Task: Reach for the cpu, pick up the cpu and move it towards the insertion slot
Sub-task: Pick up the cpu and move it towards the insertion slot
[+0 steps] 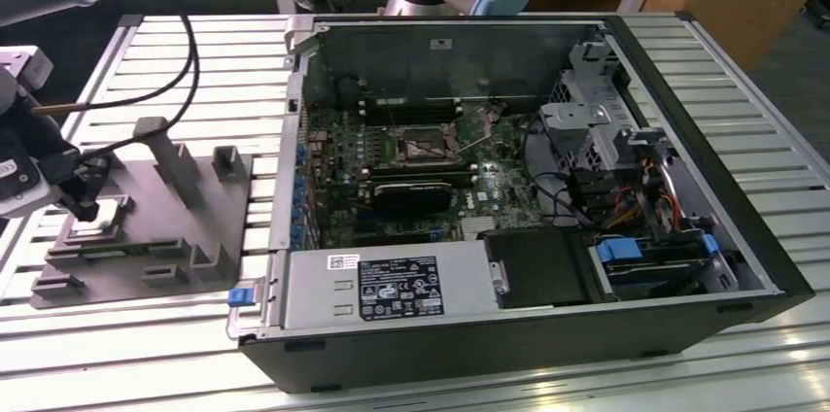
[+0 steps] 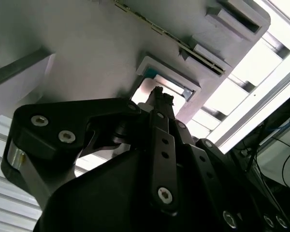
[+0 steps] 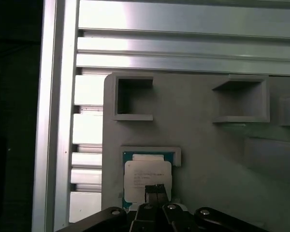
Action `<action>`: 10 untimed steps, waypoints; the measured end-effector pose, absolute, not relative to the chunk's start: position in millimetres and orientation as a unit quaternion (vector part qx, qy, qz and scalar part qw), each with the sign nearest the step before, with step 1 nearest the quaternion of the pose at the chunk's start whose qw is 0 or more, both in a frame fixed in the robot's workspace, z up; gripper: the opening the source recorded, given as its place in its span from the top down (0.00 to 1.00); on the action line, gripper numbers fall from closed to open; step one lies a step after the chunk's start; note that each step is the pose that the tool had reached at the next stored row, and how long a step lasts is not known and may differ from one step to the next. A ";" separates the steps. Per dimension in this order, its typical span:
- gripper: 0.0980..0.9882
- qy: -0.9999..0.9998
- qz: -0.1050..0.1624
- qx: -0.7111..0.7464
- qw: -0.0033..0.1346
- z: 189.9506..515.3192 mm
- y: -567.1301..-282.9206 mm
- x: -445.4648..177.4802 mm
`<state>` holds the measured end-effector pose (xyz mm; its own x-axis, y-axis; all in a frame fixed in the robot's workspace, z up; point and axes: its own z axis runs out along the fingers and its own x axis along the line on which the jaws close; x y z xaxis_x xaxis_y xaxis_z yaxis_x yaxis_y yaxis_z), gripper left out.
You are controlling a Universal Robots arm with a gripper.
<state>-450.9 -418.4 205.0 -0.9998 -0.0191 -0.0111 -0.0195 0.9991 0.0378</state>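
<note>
One gripper (image 3: 154, 187) is clenched, fingertips pressed together with nothing between them, directly over the cpu (image 3: 145, 171). Cpu lies flat in a corner pocket of the grey fixture (image 3: 208, 159), at the exterior view's left. Insertion slot (image 1: 425, 147) is well apart, inside the open computer case (image 1: 726, 237) on the slatted table (image 1: 778, 62).
</note>
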 end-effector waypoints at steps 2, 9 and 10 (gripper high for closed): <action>0.99 1.000 0.019 -0.010 0.006 202.1 -418.3 -452.5; 0.99 1.000 0.019 -0.010 0.007 200.3 -416.0 -454.1; 0.99 1.000 0.019 -0.010 0.007 200.1 -415.5 -454.2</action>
<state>-454.2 -415.5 200.1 -0.9997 -0.0191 -0.0136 -0.0196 0.9991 0.0379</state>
